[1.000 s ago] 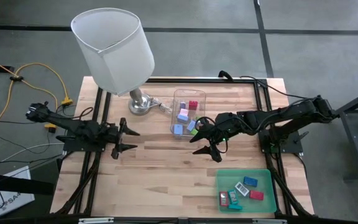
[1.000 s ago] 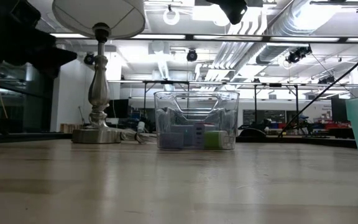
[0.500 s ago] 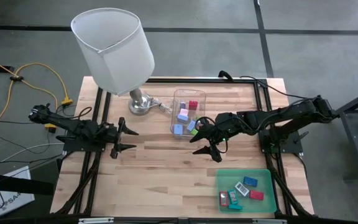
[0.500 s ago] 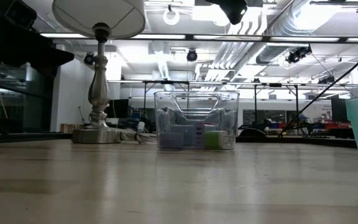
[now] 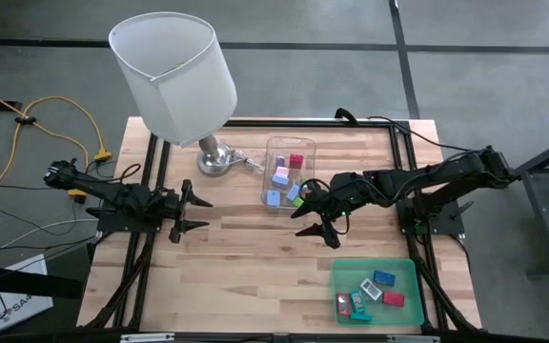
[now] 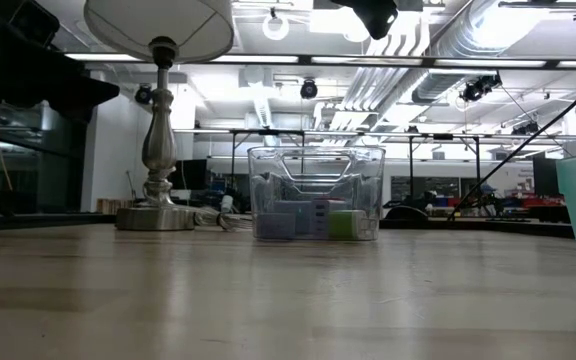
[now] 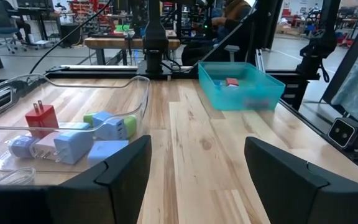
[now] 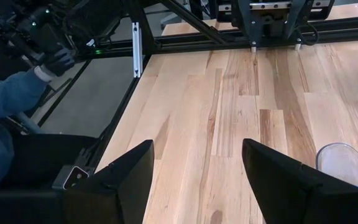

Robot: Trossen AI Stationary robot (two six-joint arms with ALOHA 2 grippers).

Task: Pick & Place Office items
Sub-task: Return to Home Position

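Right gripper hangs above the table between the box and the tray, nearer the box, its two fingers spread wide with nothing between them. Left gripper waits at the table's left side, pointing inward, its fingers likewise parted and empty (its wrist view looks across the wood to both containers). The items lie in two lots. Some are in the clear box, which stands at the back of the table just beside the lamp: a red plug towards its back end, several light blue blocks bunched together, and a green piece among them. The rest lie in the green tray at the front right corner, well apart from the box: two red pieces, a blue piece, a teal piece and a pale piece, close together on its floor. A person's blue sleeve shows beyond the table edge in the right wrist view
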